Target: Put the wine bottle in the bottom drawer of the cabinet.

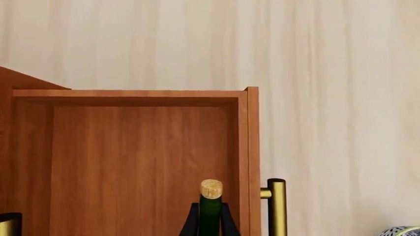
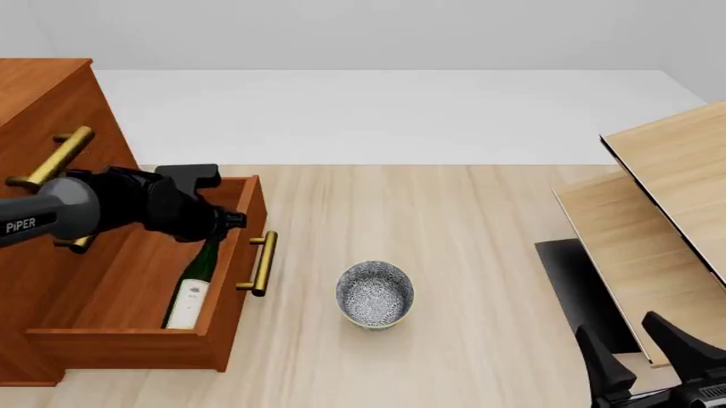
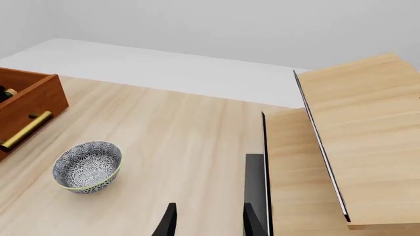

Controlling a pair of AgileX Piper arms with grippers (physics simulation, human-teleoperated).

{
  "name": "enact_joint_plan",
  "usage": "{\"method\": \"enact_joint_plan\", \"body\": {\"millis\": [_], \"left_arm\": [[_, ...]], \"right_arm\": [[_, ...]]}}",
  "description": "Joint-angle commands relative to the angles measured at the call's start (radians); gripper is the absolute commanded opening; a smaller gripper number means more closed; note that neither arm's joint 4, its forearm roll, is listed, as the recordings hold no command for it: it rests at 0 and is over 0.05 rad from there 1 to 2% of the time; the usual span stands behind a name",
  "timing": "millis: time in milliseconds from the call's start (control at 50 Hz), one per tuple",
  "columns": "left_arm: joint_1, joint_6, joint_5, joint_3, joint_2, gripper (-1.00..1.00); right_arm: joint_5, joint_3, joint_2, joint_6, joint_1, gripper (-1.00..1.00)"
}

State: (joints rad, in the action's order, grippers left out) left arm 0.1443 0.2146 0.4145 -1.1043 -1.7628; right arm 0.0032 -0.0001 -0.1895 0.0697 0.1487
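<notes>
Left wrist view: we see the left claw (image 1: pixel 210 223) clenched on the neck of the wine bottle (image 1: pixel 211 209), dark fingers (image 1: pixel 191 222) on either side just below the tan cork. Beyond it is the open bottom drawer (image 1: pixel 137 157), its wooden floor bare, with the brass bar handle (image 1: pixel 276 206) on its front. A bit of the speckled bowl (image 1: pixel 400 231) shows at the edge.

Front view: we see the bottle lying tilted inside the pulled-out bottom drawer (image 2: pixel 233 246) of the cabinet (image 2: pixel 40 110), white label toward the near end, neck up in the left claw (image 2: pixel 216 223). The bowl (image 2: pixel 375 294) sits on the counter (image 2: pixel 454 221) near the drawer front, apart from it. The right claw (image 2: pixel 641 348) is at the lower right, released, grasping nothing, beside the pale wood panels (image 2: pixel 669 187).

Right wrist view: we see the right claw (image 3: pixel 206 221) released, fingers apart over bare counter. The bowl (image 3: pixel 87 166) stands well apart from it, the drawer corner beyond.
</notes>
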Motion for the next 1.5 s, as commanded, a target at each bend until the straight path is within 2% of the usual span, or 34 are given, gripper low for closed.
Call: {"method": "enact_joint_plan", "body": {"millis": [20, 140, 160, 180, 500, 700, 1040, 1280, 1500], "left_arm": [[0.006, -0.02, 0.055, 0.093, 0.009, -1.0], [-0.008, -0.036, 0.057, 0.096, 0.008, -1.0], [-0.016, -0.044, 0.057, 0.094, 0.008, 1.0], [-0.003, -0.031, 0.055, 0.098, 0.013, 1.0], [-0.013, -0.063, 0.06, 0.089, 0.005, 1.0], [-0.02, -0.077, 0.099, 0.059, 0.023, 1.0], [-0.056, -0.134, 0.219, -0.061, 0.077, 1.0], [-0.096, -0.185, 0.273, -0.114, 0.108, 1.0], [-0.101, -0.195, 0.317, -0.152, 0.142, 1.0]], "right_arm": [[0.0, 0.0, 0.006, 0.001, -0.004, 1.0], [0.002, 0.0, 0.008, 0.0, -0.005, 1.0], [0.002, 0.0, 0.008, 0.0, -0.004, 1.0], [0.003, 0.0, 0.008, 0.0, -0.004, 1.0], [0.005, 0.0, 0.01, -0.001, -0.003, 1.0], [0.003, 0.0, 0.008, 0.0, -0.003, 1.0], [-0.006, 0.0, 0.004, -0.001, -0.001, 1.0], [-0.023, 0.0, -0.009, 0.0, -0.002, 1.0], [-0.034, 0.0, -0.015, -0.004, -0.003, 1.0]]}}
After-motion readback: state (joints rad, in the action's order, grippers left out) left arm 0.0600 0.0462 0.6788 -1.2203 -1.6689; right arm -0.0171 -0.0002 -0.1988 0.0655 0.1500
